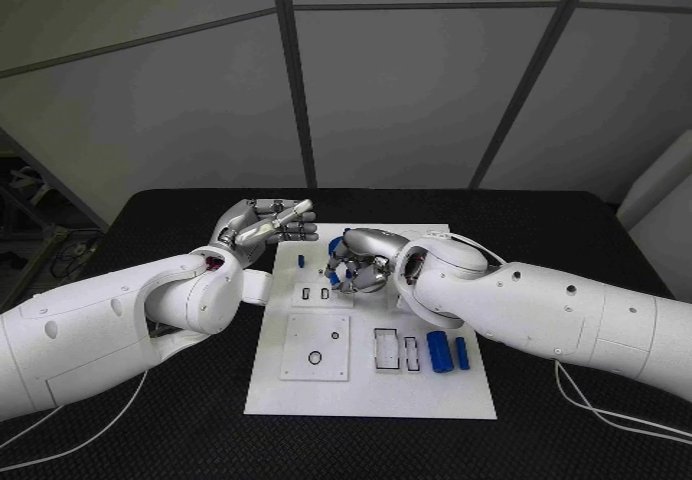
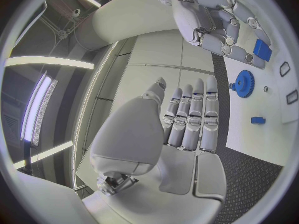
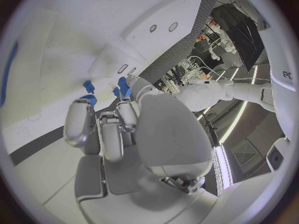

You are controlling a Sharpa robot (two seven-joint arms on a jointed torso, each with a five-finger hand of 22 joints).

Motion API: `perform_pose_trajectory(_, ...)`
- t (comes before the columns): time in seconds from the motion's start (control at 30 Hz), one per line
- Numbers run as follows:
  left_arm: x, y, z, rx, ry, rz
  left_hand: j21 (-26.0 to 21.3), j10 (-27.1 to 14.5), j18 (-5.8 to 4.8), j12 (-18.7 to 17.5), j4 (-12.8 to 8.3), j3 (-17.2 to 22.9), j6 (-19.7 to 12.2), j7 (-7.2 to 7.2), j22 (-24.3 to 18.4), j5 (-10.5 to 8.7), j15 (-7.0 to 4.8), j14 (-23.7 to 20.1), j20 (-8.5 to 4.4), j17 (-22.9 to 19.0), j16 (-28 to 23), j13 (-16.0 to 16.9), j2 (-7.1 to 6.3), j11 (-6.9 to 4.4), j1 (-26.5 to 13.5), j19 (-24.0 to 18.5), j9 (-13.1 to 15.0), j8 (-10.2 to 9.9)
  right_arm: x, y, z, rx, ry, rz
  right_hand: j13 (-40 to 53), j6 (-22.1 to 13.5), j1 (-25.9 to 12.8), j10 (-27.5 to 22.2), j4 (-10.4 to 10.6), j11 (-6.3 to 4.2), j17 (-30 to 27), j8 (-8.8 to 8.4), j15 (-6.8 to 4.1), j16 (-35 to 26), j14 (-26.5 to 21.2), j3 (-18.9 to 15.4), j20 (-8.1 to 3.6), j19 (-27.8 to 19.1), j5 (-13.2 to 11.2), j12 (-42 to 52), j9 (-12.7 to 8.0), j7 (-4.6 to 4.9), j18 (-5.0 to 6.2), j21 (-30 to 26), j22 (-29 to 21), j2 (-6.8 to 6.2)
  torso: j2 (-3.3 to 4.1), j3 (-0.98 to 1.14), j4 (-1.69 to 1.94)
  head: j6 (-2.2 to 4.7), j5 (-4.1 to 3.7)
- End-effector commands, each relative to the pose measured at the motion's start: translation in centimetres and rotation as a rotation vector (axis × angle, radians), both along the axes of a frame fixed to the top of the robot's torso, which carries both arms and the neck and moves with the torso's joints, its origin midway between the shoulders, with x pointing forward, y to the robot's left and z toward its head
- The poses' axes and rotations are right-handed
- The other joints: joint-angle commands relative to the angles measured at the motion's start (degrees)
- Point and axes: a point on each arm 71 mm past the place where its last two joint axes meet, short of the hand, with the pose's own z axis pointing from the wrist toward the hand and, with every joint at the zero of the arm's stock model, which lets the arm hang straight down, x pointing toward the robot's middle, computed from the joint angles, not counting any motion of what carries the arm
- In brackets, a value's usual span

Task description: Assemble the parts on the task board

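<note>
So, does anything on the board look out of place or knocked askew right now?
Nothing stands out. The task board lies flat and square on the table. Two blue cylinders lie side by side near its right edge. The right hand holds a blue part over the board, and the left hand is raised, holding nothing.

A black surface (image 1: 173, 420) with a fine woven texture spans the lower half of the frame. The white task board (image 1: 375, 395) lies flat on it at centre. A thin white cable (image 1: 613, 415) trails across it at lower right.
</note>
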Motion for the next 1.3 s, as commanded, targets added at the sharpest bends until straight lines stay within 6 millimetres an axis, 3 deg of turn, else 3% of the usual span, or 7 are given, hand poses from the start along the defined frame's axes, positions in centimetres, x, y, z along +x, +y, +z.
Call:
perform_pose_trajectory(0.03,0.0,-0.2,0.1,-0.001,-0.005,-0.015,0.0,0.0,-0.18,-0.3,-0.2,0.1,0.0,0.2,-0.1,-0.26,0.12,-0.4,0.03,0.0,-0.4,0.0,0.23,0.38,-0.4,0.2,-0.1,-0.2,0.0,0.1,-0.2,-0.033,-0.005,-0.001,-0.1,0.3,-0.1,-0.5,-0.1,0.1,12.7,0.24,-0.15,0.1,5.6,0.4,-0.1,-0.1,-0.3,-0.3,1.1,0.28,-1.08,0.0,-0.1,0.55,-0.03,0.01,0.0,-0.12,0.13)
perform_pose_trajectory(1.3,0.1,-0.3,0.1,-0.001,-0.005,-0.017,0.0,0.0,-0.18,-0.3,-0.2,0.1,0.0,0.2,-0.1,-0.27,0.13,-0.4,0.04,0.1,-0.4,0.0,0.22,0.39,-0.4,0.1,-0.1,-0.2,-0.1,0.6,-1.9,-0.092,0.043,0.009,-1.0,-0.7,-1.2,-1.5,-0.2,0.45,12.6,-0.1,0.14,0.0,5.6,0.5,0.14,-0.4,-1.0,-1.2,1.0,0.69,-1.02,-0.2,-0.4,-0.13,-0.04,-0.03,-0.05,-0.88,0.36)
